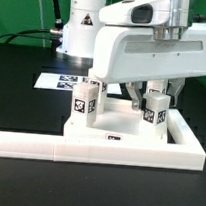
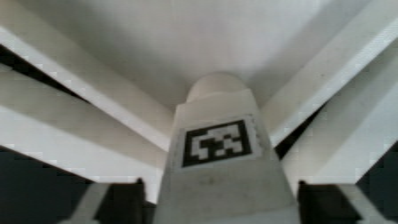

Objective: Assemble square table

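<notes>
Exterior view: a black tabletop (image 1: 21, 105) with a white robot base behind. One marker board (image 1: 54, 82) lies at the rear. One long white L-shaped rail (image 1: 87, 148) lies along the front. One white square tray (image 1: 117, 124) sits just behind the rail. Four tagged legs stand upright on it: two towards the exterior view's left, two towards its right. The end effector (image 1: 157, 98) is closing around the front right leg's upper part.

Wrist view: one leg (image 2: 217, 150), bearing one tag, fills the centre, with pale blurred surfaces either side.
</notes>
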`<state>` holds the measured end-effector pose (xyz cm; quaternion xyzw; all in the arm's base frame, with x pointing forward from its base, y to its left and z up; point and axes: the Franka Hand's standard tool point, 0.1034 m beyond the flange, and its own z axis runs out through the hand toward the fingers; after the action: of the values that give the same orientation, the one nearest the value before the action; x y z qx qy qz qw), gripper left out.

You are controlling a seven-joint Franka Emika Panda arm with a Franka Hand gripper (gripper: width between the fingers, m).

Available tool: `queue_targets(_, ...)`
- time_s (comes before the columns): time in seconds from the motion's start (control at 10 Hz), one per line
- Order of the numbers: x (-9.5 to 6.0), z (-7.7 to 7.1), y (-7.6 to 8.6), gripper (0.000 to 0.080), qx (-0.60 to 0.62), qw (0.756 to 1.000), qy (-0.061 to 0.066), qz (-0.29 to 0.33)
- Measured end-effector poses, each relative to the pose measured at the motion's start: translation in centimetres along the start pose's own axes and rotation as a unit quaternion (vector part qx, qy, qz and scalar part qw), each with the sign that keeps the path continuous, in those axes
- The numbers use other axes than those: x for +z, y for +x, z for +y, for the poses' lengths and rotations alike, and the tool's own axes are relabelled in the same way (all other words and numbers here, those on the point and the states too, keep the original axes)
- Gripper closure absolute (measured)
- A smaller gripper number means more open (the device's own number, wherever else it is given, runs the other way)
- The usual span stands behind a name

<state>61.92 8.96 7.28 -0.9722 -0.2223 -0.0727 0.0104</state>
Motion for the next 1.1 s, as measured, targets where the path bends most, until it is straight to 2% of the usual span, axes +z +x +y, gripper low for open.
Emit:
queue_targets(0.1,0.02,0.0,-0.01,0.0511,0.01,1.0,0.0,0.0)
queue_targets(0.4,0.05,-0.02,-0.02,0.0511,0.103,0.995,0.001,0.0)
queue_targets(0.6,0.04,0.04,-0.03,0.0511,0.195,0.981,0.001,0.0)
queue_targets(0.9,0.0,-0.57,0.16,0.0509,0.35,0.937,0.005,-0.003)
queue_targets(1.1,0.05,-0.89,0.25,0.0509,0.44,0.898,0.006,-0.013)
